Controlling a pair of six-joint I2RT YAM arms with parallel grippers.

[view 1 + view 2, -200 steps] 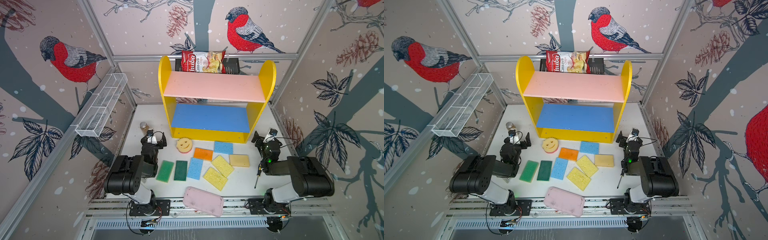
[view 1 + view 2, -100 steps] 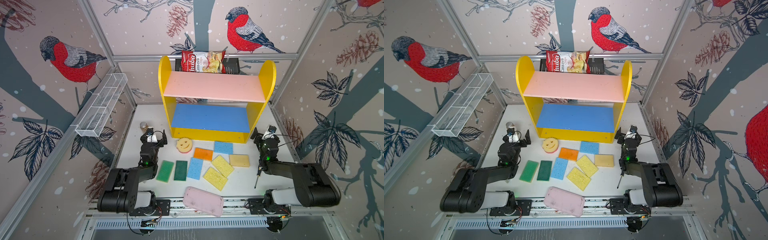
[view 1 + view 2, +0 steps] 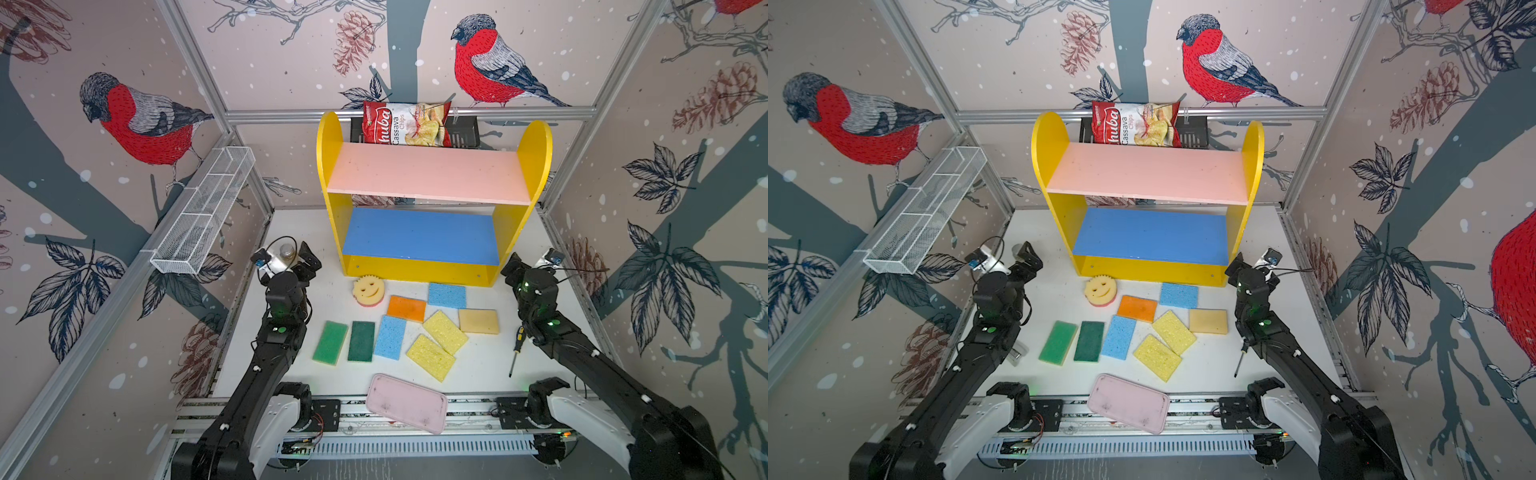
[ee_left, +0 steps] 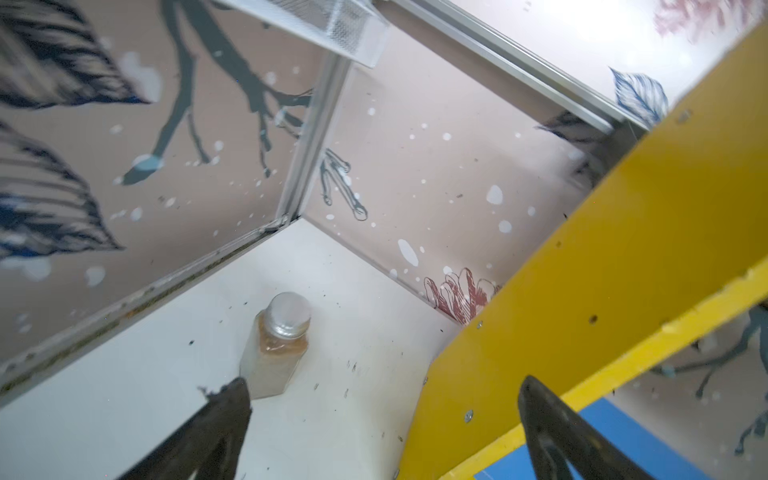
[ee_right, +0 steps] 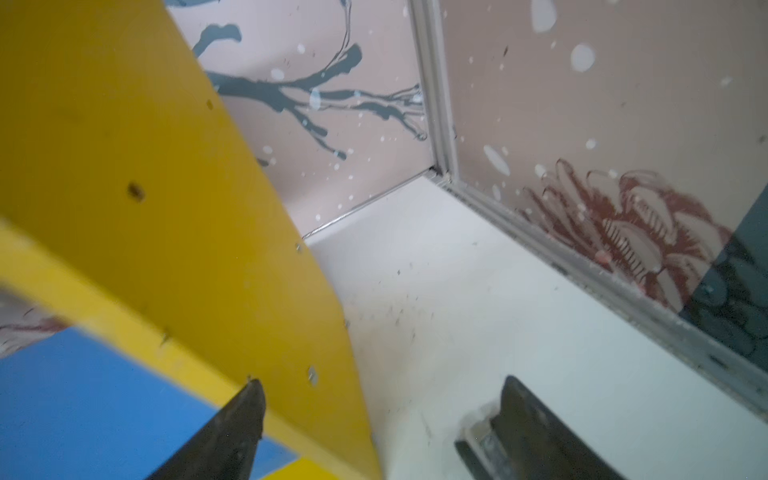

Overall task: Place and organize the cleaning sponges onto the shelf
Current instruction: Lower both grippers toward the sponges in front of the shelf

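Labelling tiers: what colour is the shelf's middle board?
The middle board is blue, shown best in a top view.

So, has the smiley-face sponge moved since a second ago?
No. The smiley-face sponge sits in the same spot, just in front of the yellow base of the shelf.

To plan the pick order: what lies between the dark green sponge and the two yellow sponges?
One light blue sponge lies there, beside the dark green sponge; both top views show it.
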